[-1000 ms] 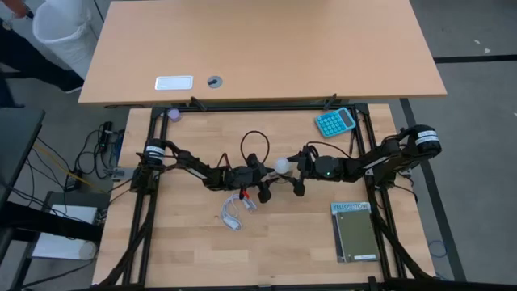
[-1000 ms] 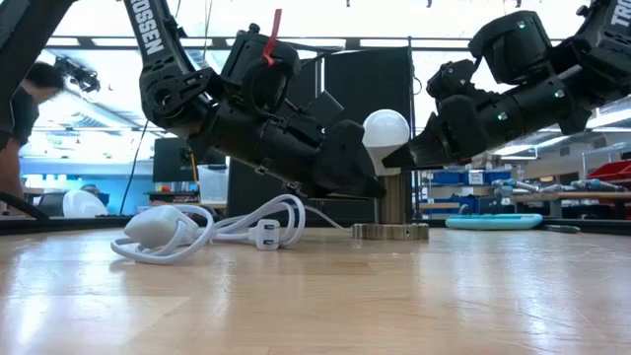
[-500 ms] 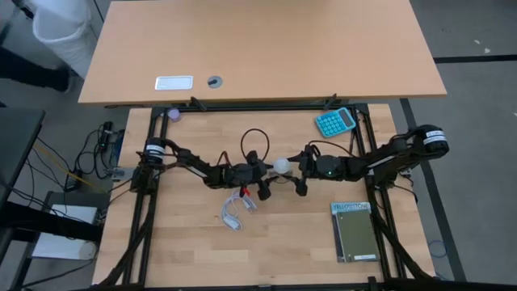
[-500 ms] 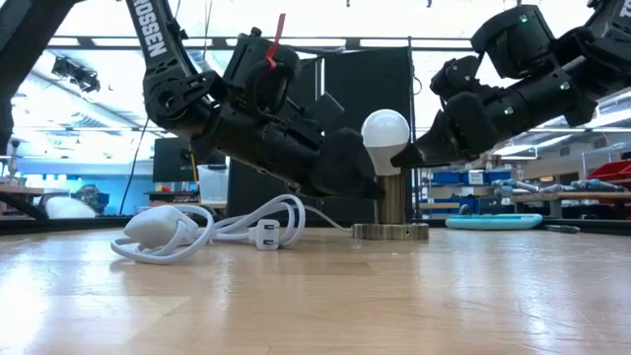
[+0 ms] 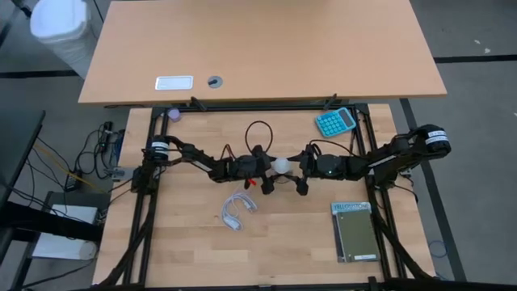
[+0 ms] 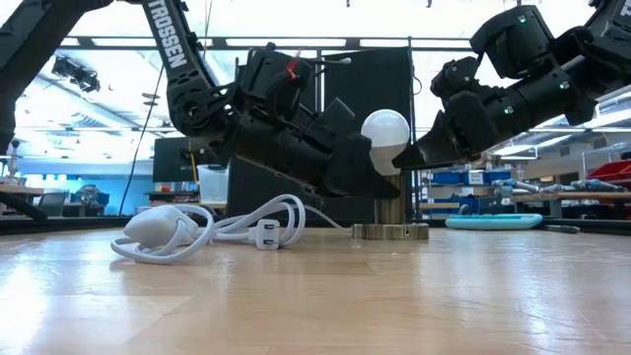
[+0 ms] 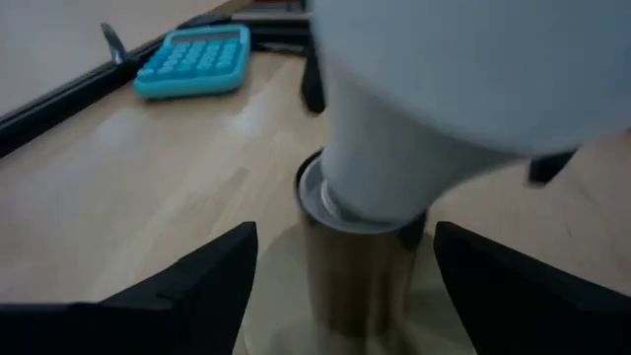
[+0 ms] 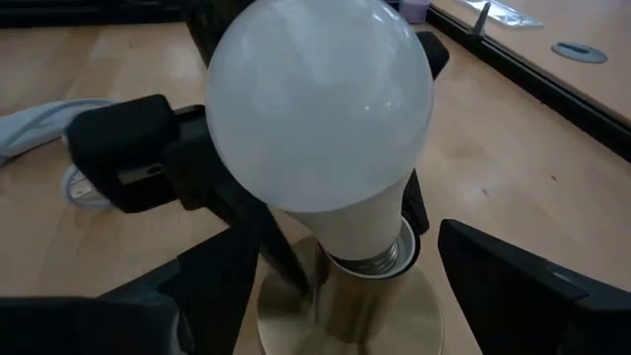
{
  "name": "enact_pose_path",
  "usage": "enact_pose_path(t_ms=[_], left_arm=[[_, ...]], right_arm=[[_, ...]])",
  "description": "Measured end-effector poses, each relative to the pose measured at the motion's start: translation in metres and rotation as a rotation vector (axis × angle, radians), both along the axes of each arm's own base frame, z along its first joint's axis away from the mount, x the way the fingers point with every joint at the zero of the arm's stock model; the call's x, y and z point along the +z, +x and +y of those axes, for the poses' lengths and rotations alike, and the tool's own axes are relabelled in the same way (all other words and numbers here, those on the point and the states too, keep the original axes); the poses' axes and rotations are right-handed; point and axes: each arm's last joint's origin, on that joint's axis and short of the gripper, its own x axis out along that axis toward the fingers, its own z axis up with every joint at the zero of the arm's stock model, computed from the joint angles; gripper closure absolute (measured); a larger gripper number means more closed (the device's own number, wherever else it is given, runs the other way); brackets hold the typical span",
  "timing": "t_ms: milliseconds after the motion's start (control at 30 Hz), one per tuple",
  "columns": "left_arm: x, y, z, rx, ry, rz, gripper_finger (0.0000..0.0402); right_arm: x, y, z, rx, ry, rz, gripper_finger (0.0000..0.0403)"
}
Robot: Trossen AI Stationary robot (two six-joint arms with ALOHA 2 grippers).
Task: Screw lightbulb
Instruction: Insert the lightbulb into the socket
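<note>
The white lightbulb (image 8: 315,128) stands with its silvery screw base (image 8: 380,258) in the brass socket post (image 6: 392,207), which rises from a round disc at the table's middle (image 5: 280,166). My left gripper (image 7: 345,276) is open and reaches in from the table's left. Its fingers stand on either side of the bulb's neck and the socket, with a gap to each. My right gripper (image 8: 340,286) is open too and comes from the right. Its fingers (image 5: 300,187) stand apart on either side of the socket, close to the bulb.
A coiled white cable with a plug (image 6: 197,229) lies on the table left of the socket, toward the near edge (image 5: 236,212). A teal calculator (image 5: 334,122) sits at the far right. A green book (image 5: 355,233) lies at the near right. A second desk (image 5: 258,48) adjoins the far edge.
My left gripper has opened and let go of the bulb's neck. It has also rolled a little and shifted toward the table's far edge. The bulb has stayed standing in the socket.
</note>
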Motion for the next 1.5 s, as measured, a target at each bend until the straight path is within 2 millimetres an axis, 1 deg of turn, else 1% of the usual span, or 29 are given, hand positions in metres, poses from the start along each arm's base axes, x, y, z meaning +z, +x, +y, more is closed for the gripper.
enact_pose_path(t_ms=[267,467,867,1033,1200,1367,1500], left_arm=[[0.000,0.001,0.000,-0.013,0.046,0.007,0.0136],[-0.020,0.004,0.001,-0.012,0.041,0.028,0.0147],[-0.011,0.013,0.002,-0.012,0.047,-0.021,0.0152],[-0.011,0.013,0.002,-0.008,0.048,-0.021,0.0186],[-0.011,0.013,0.002,-0.008,0.045,-0.026,0.0220],[-0.011,0.013,0.000,-0.009,0.043,-0.026,0.0217],[-0.011,0.013,0.000,-0.007,0.040,-0.027,0.0210]], right_arm=[[0.001,0.001,0.001,0.017,0.020,-0.012,0.0090],[0.001,0.001,0.001,0.019,0.026,-0.020,0.0090],[0.001,0.001,0.001,0.018,0.030,-0.018,0.0090],[0.001,0.001,0.001,0.032,0.031,-0.018,0.0090],[0.000,0.001,0.000,0.049,-0.013,0.004,0.0090],[0.004,0.002,-0.005,0.067,-0.053,-0.033,0.0090],[0.003,0.003,-0.011,0.121,-0.029,-0.037,0.0090]])
